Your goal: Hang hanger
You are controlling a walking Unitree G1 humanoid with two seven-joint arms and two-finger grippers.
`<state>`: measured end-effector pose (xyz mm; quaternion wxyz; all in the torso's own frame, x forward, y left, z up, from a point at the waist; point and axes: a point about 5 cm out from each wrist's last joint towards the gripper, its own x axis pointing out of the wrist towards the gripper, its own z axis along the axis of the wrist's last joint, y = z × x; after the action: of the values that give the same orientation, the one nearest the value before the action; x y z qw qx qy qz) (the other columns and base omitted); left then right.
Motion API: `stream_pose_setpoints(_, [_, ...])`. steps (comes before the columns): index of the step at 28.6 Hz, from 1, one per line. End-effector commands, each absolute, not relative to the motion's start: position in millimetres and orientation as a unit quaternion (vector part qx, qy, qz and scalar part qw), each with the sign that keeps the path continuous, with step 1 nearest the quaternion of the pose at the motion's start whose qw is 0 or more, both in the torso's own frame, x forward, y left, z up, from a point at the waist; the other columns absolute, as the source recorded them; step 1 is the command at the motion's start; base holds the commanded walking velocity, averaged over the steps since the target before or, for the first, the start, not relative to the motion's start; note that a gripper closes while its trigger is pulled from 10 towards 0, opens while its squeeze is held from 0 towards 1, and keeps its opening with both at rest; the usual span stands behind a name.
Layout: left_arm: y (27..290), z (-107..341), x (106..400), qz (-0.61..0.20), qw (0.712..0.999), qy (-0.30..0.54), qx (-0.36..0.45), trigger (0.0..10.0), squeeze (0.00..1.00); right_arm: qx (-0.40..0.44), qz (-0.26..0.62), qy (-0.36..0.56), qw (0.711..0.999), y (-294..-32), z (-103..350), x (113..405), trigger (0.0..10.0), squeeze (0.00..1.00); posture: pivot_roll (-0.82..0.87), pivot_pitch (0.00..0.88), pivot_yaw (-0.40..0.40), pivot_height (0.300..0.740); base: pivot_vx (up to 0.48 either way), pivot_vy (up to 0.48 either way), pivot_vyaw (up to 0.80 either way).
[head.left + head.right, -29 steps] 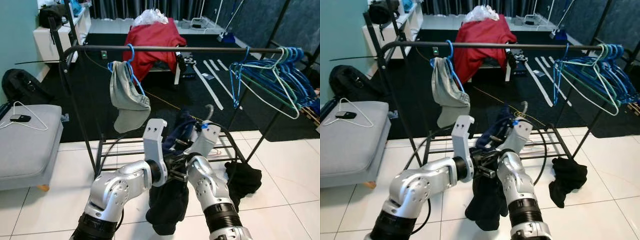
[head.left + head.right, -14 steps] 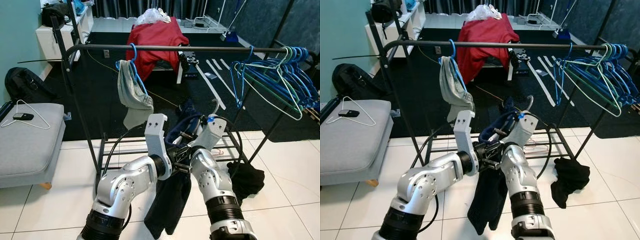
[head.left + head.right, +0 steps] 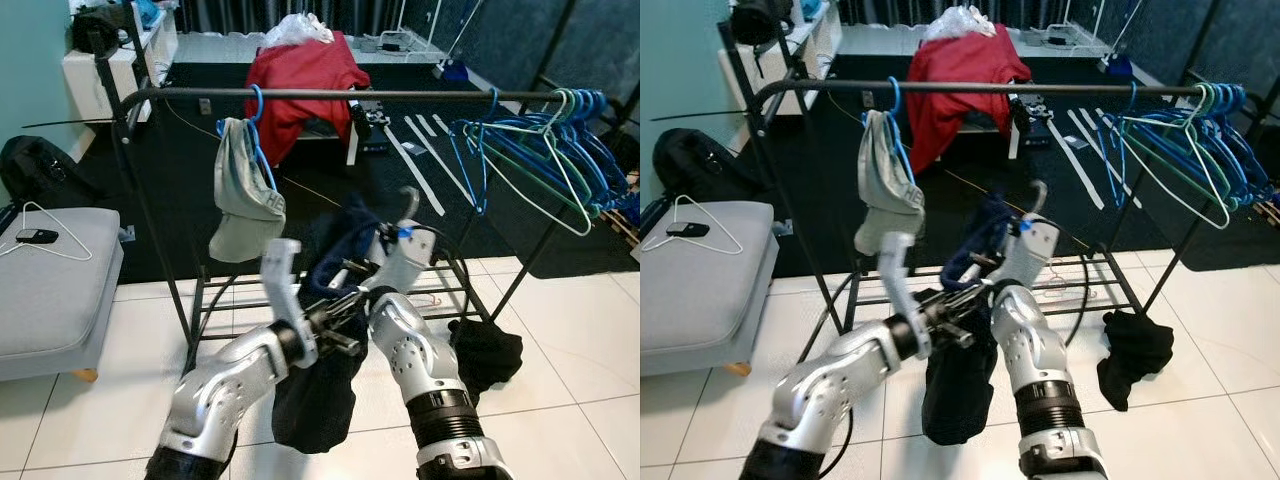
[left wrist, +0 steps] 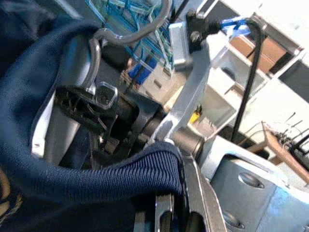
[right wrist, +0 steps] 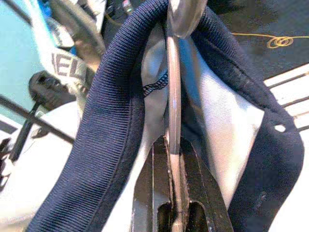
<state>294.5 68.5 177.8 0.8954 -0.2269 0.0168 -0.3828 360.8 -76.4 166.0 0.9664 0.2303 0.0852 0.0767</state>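
Right wrist view gives the clearest look: the right gripper has its two black fingers pinched on the thin metal hanger, which runs up through the ribbed collar of a navy garment. So the hanger sits inside the garment's neck, held low in front of the clothes rack and well below its top rail (not on the rail).

From the head camera, both silver arms meet in the middle, with the garment drooping dark beneath them and the hanger's hook poking up above the right wrist. The left gripper is right against the collar; in the left wrist view its fingers have the ribbed navy edge squeezed between them.

On the rail, a grey garment hangs from a blue hanger toward the left end, and a bunch of empty blue and green hangers crowds the right end. A black cloth lies on the tiled floor by the rack's base, and a grey ottoman sits off to the left.
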Motion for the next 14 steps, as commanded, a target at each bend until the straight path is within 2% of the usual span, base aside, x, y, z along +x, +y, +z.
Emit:
stream_pose_setpoints(1, [122, 178, 301, -0.295, 0.926, -0.032, -0.236, 0.0, 0.0, 0.263, 0.134, 0.084, 0.952, -45, 172, 351, 10.0, 0.0, 0.03, 0.134, -0.035, 0.74, 0.0, 0.0, 0.0])
stream_pose_setpoints(7, [130, 176, 300, -0.296, 0.923, -0.039, -0.241, 0.0, 0.0, 0.26, 0.144, 0.086, 0.951, -44, 172, 350, 10.0, 0.0, 0.02, 0.132, -0.038, 0.74, 0.0, 0.0, 0.0])
stream_pose_setpoints(10, [138, 173, 297, -0.304, 0.905, -0.054, -0.292, 0.0, 0.0, 0.258, 0.15, 0.087, 0.951, -44, 173, 350, 10.0, 0.0, 0.02, 0.129, -0.04, 0.74, 0.0, 0.0, 0.0])
stream_pose_setpoints(14, [136, 171, 295, -0.311, 0.908, -0.051, -0.275, 0.0, 0.0, 0.257, 0.152, 0.087, 0.951, -44, 173, 349, 10.0, 0.0, 0.02, 0.129, -0.04, 0.74, 0.0, 0.0, 0.0])
